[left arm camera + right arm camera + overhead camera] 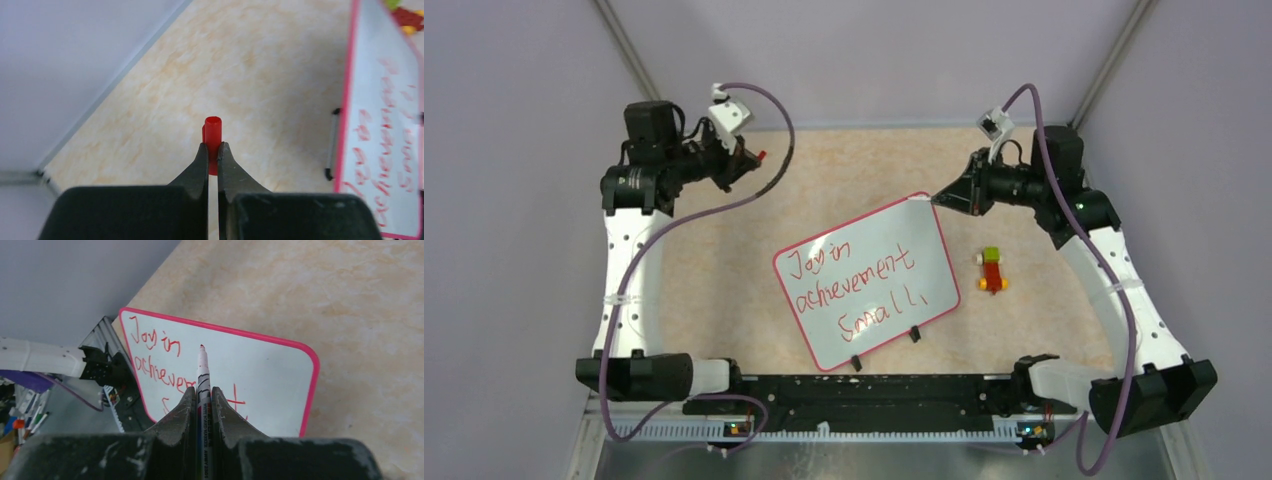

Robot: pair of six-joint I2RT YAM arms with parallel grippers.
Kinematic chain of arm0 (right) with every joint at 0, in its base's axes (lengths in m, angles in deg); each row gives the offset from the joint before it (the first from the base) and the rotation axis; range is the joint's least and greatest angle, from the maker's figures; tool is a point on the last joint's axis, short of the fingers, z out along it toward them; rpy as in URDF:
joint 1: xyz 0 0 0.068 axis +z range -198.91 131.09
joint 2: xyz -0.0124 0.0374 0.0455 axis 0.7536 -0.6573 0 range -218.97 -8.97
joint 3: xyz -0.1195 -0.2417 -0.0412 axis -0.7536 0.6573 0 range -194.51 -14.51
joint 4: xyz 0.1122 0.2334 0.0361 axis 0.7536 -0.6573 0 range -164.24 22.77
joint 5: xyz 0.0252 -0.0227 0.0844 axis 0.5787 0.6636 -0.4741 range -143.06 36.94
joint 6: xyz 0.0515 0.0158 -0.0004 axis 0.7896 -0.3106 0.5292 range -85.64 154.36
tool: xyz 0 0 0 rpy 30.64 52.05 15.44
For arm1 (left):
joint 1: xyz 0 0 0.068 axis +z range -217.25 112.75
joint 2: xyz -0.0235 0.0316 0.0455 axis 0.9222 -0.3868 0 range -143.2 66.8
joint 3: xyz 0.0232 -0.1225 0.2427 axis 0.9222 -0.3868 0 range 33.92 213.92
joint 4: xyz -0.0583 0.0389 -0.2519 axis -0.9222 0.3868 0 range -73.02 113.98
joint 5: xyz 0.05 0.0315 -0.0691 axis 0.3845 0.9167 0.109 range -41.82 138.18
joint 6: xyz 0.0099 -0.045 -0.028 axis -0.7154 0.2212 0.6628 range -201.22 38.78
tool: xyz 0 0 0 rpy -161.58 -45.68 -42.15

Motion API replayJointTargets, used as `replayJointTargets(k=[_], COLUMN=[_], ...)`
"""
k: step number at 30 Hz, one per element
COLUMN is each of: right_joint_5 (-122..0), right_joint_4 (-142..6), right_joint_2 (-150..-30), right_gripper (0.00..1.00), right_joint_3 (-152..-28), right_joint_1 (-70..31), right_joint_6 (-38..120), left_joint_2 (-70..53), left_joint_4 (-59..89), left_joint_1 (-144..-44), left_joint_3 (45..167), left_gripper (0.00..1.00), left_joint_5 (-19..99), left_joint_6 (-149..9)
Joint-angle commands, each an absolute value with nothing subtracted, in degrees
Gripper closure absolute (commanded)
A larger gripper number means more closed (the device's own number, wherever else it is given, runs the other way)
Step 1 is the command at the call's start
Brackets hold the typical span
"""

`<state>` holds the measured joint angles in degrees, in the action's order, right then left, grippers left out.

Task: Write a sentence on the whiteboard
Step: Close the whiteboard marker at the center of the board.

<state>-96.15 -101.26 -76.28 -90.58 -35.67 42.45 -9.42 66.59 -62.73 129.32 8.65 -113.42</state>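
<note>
the tan tabletop (724, 270) holds the whiteboard (866, 283) in its middle, turned a bit, with its wire legs toward the near edge. the sentence (854, 280) in red says "joy in achievement small". the right claw (202, 390) squeezes a red marker (202, 370) by the board's far right corner, tip pointing at the board. the left claw (213, 147), near the far left corner, pinches a red cap (213, 131). a little block toy (992, 270) sits just right of the board.

White arms (636, 325), black joints (649, 125) — purple cables (792, 135).
</note>
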Motion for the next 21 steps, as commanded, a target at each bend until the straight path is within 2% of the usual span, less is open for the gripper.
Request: replayJointTargets(k=[1,6,12,21], right_joint_5=[-106.4,-113.3,-117.3,-118.1], right_joint_4=[-93.7,-88.1,-85.5,-83.4], right_joint_2=[-74.5,-73.7,-73.6,-73.7], right_gripper=[1.0,1.0,1.0,1.0], right_joint_3=[-87.5,-83.3,-78.4,-74.7], right_joint_1=[-36.5,-36.6,-36.5,-33.1], right_joint_6=[49.1,55.2,59.0,62.1], left_joint_2=[-9.6,-11.3,-13.1,-15.3], left_joint_4=[78.3,85.4,85.1,82.4], left_joint_1=[-70.6,-82.3,-97.5,-107.0], left_joint_3=[134.3,135.3,131.1,130.4], left_gripper=[1.0,1.0,1.0,1.0], left_joint_5=[-0.6,-0.1,12.9,21.5], left_joint_6=[-119.3,-119.9,-118.0,-114.1])
